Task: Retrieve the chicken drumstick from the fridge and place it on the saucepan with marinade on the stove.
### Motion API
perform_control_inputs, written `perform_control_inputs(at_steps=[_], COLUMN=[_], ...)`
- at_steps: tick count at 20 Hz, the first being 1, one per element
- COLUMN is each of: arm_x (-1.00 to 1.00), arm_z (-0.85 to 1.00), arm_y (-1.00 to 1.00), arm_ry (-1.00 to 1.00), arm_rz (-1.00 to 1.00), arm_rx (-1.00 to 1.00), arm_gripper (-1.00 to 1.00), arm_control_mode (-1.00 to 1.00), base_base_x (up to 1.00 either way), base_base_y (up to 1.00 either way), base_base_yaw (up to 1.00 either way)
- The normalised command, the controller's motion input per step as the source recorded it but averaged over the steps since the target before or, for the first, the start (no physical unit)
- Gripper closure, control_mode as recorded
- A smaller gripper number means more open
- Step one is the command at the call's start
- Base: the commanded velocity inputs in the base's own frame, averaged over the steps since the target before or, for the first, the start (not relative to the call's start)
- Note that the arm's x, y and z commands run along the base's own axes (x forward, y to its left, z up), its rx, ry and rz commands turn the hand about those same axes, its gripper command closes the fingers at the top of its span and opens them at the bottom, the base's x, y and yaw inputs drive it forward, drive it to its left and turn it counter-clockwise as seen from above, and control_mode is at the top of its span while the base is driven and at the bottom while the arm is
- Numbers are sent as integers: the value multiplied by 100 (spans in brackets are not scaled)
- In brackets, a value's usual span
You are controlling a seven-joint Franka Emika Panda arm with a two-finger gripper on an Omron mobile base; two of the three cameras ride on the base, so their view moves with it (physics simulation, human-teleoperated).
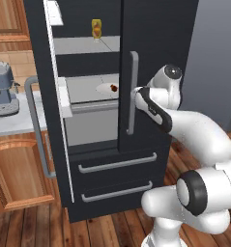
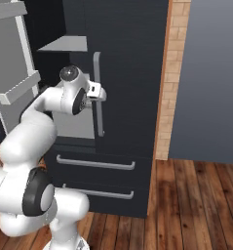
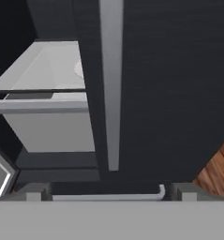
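The black fridge (image 1: 151, 43) has its left door swung open and its right door shut. On a middle grey shelf the small reddish-brown chicken drumstick (image 1: 113, 88) lies on a round white plate (image 1: 105, 88). My gripper (image 1: 136, 90) is open and hovers at the long grey bar handle (image 1: 132, 91) of the shut right door, to the right of the drumstick. From the other side the gripper (image 2: 101, 93) sits against that handle (image 2: 98, 93). In the hand view the handle (image 3: 111, 93) runs straight up between my spread fingertips (image 3: 33, 192). The saucepan, marinade and stove are out of view.
A yellow-orange squeeze bottle (image 1: 96, 28) stands on the top shelf. The open left door (image 1: 42, 96) juts toward me, with a coffee machine (image 1: 2, 89) on the counter beyond it. Two drawers (image 1: 117, 166) close the fridge's lower part. A grey wall (image 2: 205, 78) stands right.
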Motion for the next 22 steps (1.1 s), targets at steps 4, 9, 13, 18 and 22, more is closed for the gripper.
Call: perform_control_inputs(at_steps=[4, 9, 13, 18, 22], arm_x=[63, 56, 54, 59, 66], arm_z=[-24, -34, -29, -18, -11], arm_y=[0, 0, 0, 0, 0], arm_ry=[0, 0, 0, 0, -1], arm_rz=[0, 0, 0, 0, 0], arm_rx=[0, 0, 0, 0, 0], arm_gripper=[-100, -100, -100, -100, -100], arm_control_mode=[-100, -100, -100, -100, -100], base_base_x=[0, 0, 0, 0, 0], base_base_y=[0, 0, 0, 0, 0], base_base_yaw=[0, 0, 0, 0, 0])
